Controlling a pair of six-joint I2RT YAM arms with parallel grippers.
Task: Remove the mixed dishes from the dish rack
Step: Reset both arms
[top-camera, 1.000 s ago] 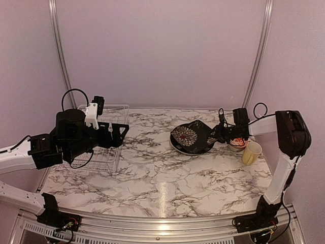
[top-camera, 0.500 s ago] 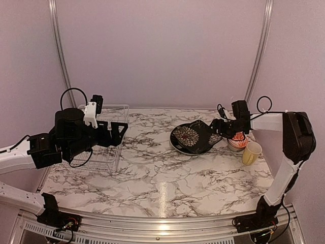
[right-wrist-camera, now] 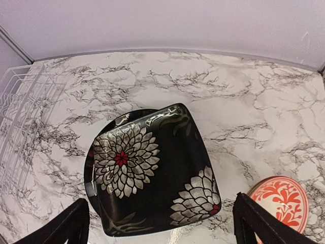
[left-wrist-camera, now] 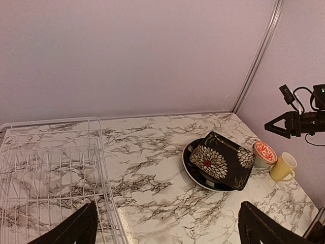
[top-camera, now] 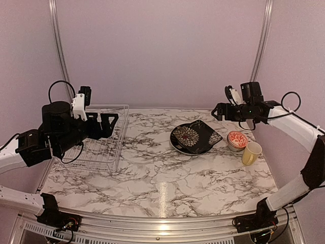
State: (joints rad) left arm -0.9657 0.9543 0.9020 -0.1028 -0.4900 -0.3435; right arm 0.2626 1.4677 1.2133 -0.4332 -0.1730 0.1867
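The white wire dish rack [top-camera: 104,145] stands at the table's left; no dish shows in it in the left wrist view [left-wrist-camera: 51,168]. A square black plate with white flowers [top-camera: 197,136] lies tilted on a round black plate [right-wrist-camera: 91,175] right of centre. The red-and-white bowl [top-camera: 237,140] and the yellow mug [top-camera: 252,152] stand just right of them. My right gripper [top-camera: 217,113] hangs open in the air above the square plate [right-wrist-camera: 152,173], holding nothing. My left gripper [top-camera: 109,126] is open over the rack's right edge, also holding nothing.
Marble tabletop [top-camera: 162,178] with purple walls behind and at both sides. Metal corner rails [top-camera: 256,56] run up the back wall. The bowl [right-wrist-camera: 280,201] sits close to the plates' right edge, and the mug [left-wrist-camera: 282,166] stands near the right wall.
My right gripper has opened, let go of the square black plate and risen back to the right. The plate now rests on the round one. My left arm drew back leftward.
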